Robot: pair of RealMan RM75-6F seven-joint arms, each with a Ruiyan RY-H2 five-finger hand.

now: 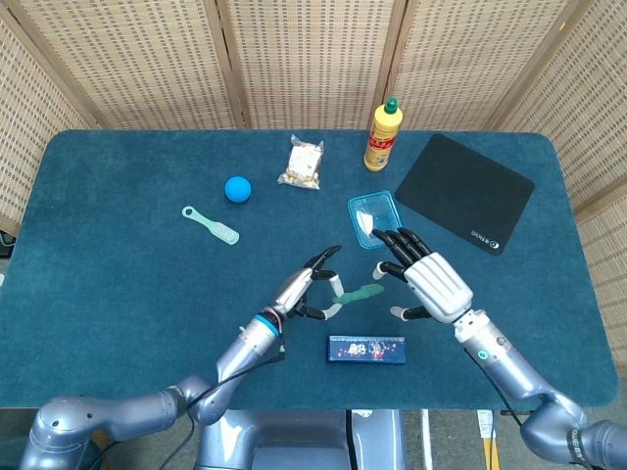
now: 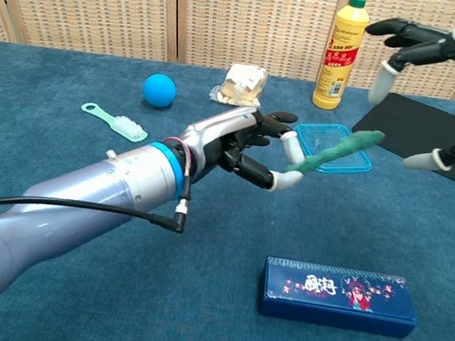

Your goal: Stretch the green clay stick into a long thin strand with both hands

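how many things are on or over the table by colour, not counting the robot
green: 2, clay stick, brush
blue: 3, ball, clear tray, long box
yellow: 1, bottle
black: 1, mat
pale: 1, snack bag
total: 8

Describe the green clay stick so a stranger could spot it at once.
Start at the dark blue box lying near the front edge of the blue table. Just behind it, the left hand pinches the green clay stick above the cloth, its free end pointing at the open right hand. Nothing else is held.
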